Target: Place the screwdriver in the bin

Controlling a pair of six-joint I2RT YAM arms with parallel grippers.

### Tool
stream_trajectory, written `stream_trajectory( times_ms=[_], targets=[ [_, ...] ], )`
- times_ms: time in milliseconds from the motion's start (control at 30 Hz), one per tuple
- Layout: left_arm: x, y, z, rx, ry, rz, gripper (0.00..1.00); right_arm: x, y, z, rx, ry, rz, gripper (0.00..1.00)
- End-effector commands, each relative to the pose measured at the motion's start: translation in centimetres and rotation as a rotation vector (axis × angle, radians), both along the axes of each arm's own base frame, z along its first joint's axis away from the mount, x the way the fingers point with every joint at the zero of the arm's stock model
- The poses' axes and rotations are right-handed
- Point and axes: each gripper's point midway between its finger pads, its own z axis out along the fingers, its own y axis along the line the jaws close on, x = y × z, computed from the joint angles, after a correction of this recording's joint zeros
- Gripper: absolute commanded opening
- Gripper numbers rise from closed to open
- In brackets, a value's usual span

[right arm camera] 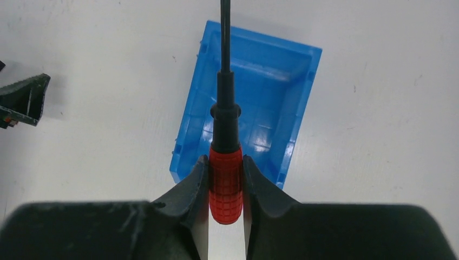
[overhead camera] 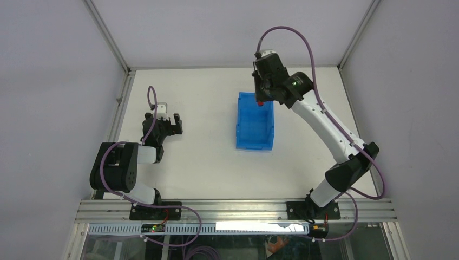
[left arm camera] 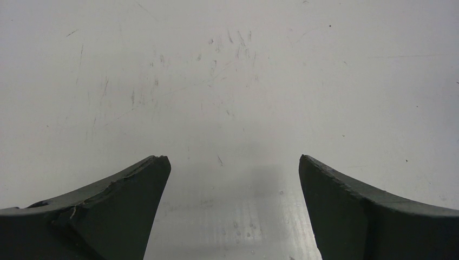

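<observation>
We are looking down on a pale, scuffed table [overhead camera: 205,162] closed in by grey walls, with the blue bin [overhead camera: 254,130] sitting a little toward 1 o'clock from its centre. The right gripper [right arm camera: 225,162] is pinching the screwdriver [right arm camera: 225,181] by its red knurled handle, a finger pressing on each side. In the right wrist view the thin black shaft is pointing to 12 o'clock, passing over the bin's open inside and running out of the top of the frame. From above, the red handle is showing at the bin's 12 o'clock end, near its right corner, clear of the table. We are judging that pick-up and carry are done and the tool is hanging above the bin, not yet in it, and the bin's floor is looking bare. What we are seeing as left is the release, perhaps after a small shift toward the bin's middle so the screwdriver is not catching a wall. The left gripper [left arm camera: 233,158] is waiting at the table's 9 o'clock side, well apart from the bin, jaws spread wide and holding nothing.
</observation>
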Motion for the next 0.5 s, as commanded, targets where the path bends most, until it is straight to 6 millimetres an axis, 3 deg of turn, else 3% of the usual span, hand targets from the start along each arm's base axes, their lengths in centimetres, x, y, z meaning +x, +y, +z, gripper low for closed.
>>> stream_trajectory(
  times_ms=[0, 300, 467],
  targets=[
    [0.5, -0.5, 1.6, -0.02, -0.054, -0.007, 0.99, 0.0, 1.6, -1.4, 0.04, -0.056, -0.068, 0.13],
    [0.5, -0.5, 1.6, -0.02, -0.053, -0.007, 0.99, -1.1, 3.8, -11.9, 0.032, 0.042, -0.069, 0.16],
    [0.5, -0.4, 1.6, -0.02, -0.054, -0.006, 0.99, -1.6, 3.8, -17.8, -0.039, 0.136, -0.067, 0.17]
  ],
)
